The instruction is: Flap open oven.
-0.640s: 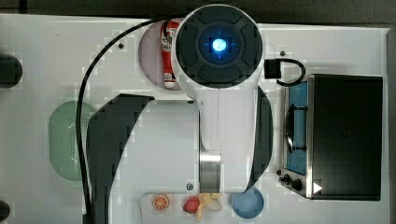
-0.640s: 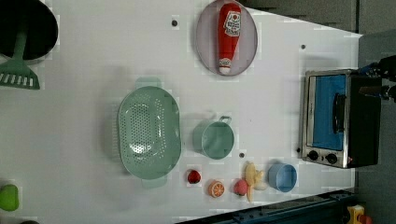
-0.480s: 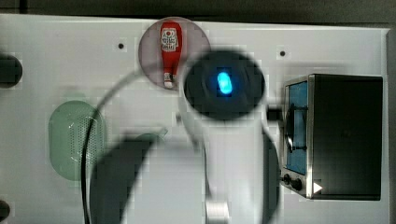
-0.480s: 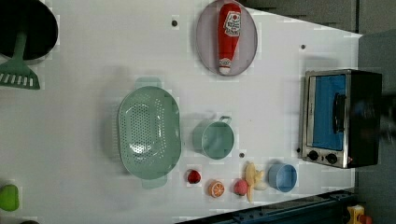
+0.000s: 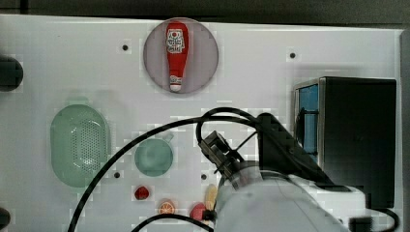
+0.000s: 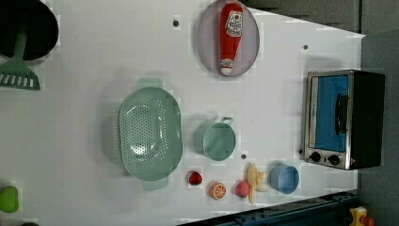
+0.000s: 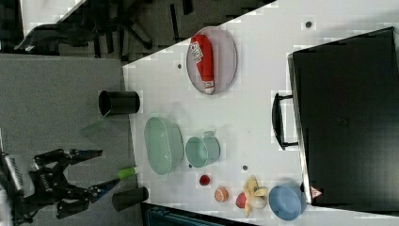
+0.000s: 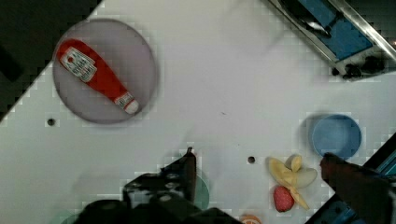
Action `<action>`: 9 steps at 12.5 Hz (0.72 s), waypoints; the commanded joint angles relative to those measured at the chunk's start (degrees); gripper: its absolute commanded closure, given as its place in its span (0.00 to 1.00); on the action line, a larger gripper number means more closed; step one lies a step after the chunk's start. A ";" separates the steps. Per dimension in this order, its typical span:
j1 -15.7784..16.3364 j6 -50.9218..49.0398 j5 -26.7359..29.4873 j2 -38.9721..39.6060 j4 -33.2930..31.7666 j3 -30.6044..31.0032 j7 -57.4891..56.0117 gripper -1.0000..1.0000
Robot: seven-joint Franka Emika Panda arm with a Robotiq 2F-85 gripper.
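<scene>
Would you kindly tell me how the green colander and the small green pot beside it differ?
The colander is oval, perforated and much the larger; the pot is round, solid-walled and smaller. The colander has a tab handle at each end, while the pot shows one loop handle. Both are pale green, upright and empty on the white table.

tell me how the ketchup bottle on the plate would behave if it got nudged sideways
The ketchup bottle lies on its side on the round plate, and its rounded body suggests it would probably roll rather than slide. Its tapered neck might make it curve toward the cap end. It looks like plastic, so likely light and not fragile.
</scene>
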 commanded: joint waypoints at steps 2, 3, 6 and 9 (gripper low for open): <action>-0.08 -0.84 0.10 3.54 -2.88 -0.31 2.67 0.54; -0.08 -0.84 0.10 3.54 -3.07 -0.41 2.67 0.66; -0.17 -0.62 -0.37 3.78 -4.77 -1.08 1.32 0.83; -0.21 0.93 -0.73 4.83 -6.22 -2.50 -8.09 0.83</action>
